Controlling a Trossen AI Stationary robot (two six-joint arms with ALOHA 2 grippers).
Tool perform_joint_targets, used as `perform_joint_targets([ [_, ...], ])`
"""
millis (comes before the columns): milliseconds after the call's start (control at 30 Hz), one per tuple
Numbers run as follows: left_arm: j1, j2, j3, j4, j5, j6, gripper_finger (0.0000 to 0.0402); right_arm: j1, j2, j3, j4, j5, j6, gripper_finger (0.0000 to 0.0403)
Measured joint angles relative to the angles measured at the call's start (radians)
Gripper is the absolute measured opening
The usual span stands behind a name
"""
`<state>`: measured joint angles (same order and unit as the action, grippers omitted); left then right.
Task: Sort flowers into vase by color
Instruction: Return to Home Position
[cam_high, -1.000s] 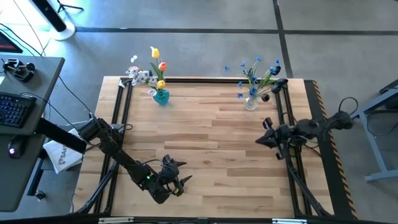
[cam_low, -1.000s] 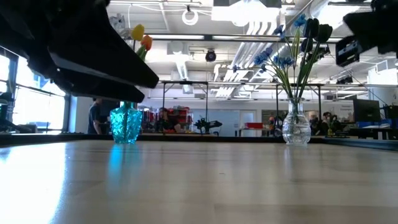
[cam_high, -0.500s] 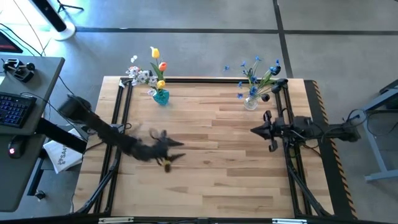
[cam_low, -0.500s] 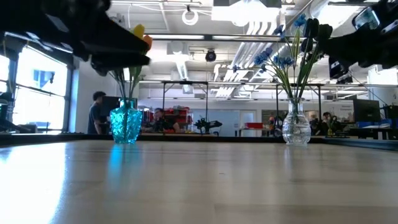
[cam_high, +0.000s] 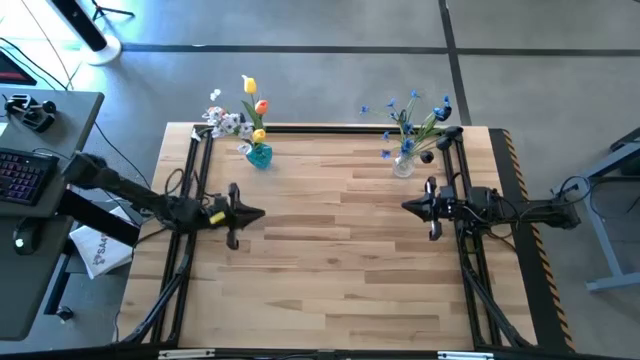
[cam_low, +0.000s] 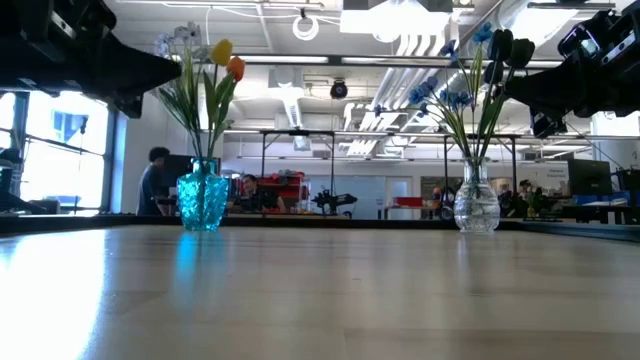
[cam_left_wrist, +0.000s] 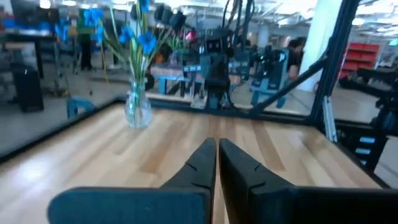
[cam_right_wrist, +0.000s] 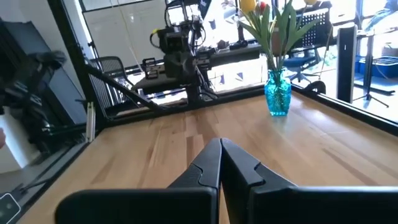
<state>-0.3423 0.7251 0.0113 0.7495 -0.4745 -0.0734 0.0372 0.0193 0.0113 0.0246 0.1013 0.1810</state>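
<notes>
High view: sorting is looking finished. The blue vase (cam_high: 259, 155) is standing at the far left of the counter (cam_high: 340, 260), carrying the orange and yellow tulips (cam_high: 255, 105) and the white spray (cam_high: 225, 122). The transparent vase (cam_high: 403, 166) is standing at the far right with the blue sprays (cam_high: 410, 105). The left end effector (cam_high: 258, 213) and right end effector (cam_high: 407, 207) are hovering at opposite sides, facing each other, well apart from both vases. Low view: both vases are sitting upright, with dark buds (cam_low: 505, 45) rising among the blue sprays. Left wrist view: the fingers (cam_left_wrist: 202, 165) are pressing together, gripping nothing. Right wrist view: the fingers (cam_right_wrist: 205, 168) are doing likewise. Judgement: I am reading this step as homing the arms. The next move is calling only for folding each arm to rest, clear of the stems.
</notes>
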Motion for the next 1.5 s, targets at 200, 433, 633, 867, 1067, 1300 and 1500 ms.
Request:
perform_joint_targets([
  [200,0.146,-0.258,0.001,-0.238,0.242,0.029,0.0001,0.0,0.0,0.0,-0.002,0.0,-0.002,0.0],
  [433,0.263,-0.556,0.001,-0.558,0.382,0.071,0.0001,0.0,0.0,0.001,-0.002,0.0,-0.002,0.0],
  [633,0.36,-0.721,0.004,-0.721,0.521,0.087,0.0,0.0,0.0,0.001,-0.003,0.0,-0.005,0.0],
  [867,0.413,-0.674,0.001,-0.742,0.45,0.11,0.0,0.0,0.0,0.001,-0.003,0.0,-0.006,0.0],
  [1067,0.431,-0.621,0.002,-0.72,0.349,0.107,0.0,0.0,0.001,0.001,-0.003,0.0,-0.006,0.0],
  [1300,0.431,-0.62,0.001,-0.722,0.356,0.104,0.0,0.0,0.001,0.002,-0.003,0.0,-0.006,0.0],
  [1500,0.431,-0.62,0.001,-0.723,0.356,0.104,0.0,0.0,0.001,0.002,-0.003,0.0,-0.006,0.0],
])
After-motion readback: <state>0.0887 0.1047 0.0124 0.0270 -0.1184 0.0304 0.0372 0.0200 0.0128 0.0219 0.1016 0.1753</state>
